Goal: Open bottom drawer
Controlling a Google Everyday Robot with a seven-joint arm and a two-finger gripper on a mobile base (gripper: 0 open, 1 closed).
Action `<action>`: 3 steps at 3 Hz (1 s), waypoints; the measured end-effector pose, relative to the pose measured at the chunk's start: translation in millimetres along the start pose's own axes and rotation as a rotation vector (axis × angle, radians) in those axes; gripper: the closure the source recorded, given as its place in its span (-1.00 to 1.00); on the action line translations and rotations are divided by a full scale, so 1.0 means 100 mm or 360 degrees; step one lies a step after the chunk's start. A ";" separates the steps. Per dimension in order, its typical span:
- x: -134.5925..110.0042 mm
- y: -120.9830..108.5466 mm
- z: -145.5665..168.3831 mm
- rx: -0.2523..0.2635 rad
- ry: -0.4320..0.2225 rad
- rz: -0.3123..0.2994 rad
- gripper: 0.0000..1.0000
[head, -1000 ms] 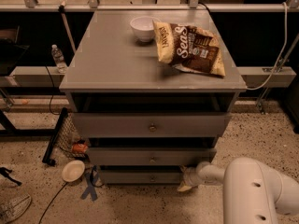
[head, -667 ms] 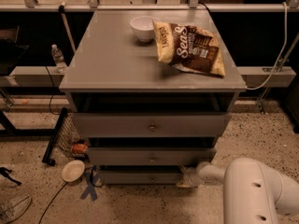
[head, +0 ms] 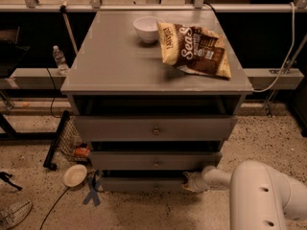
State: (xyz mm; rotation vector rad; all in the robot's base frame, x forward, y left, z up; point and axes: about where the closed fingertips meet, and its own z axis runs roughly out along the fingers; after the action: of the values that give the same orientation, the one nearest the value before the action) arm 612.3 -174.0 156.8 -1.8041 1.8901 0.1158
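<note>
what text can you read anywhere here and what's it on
"Sea": big white letters on the brown snack bag; the rest is blurred.
Yellow end of the same bag: print too blurred to read.
Water bottle label: too small.
Gripper, at the bottom drawer right end: no text visible.

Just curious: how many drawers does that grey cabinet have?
3, stacked: top drawer under the tabletop, middle drawer below it, bottom drawer lowest, the tool at its right end.

Robot arm: a bulky, rounded cream-white shell is showing small dark round holes and is tapering into a slim pale tube. The off-white tool is capping it, low beside the right end of the bottom drawer.
</note>
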 end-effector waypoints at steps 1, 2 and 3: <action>-0.01 0.00 -0.01 0.0000 0.0000 0.0000 1.00; -0.01 0.00 -0.01 0.0000 0.0000 0.0000 1.00; -0.01 0.00 -0.01 0.0000 0.0000 0.0000 1.00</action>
State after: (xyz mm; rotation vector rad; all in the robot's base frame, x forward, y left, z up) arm 612.2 -173.9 158.1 -1.8041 1.8901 0.1160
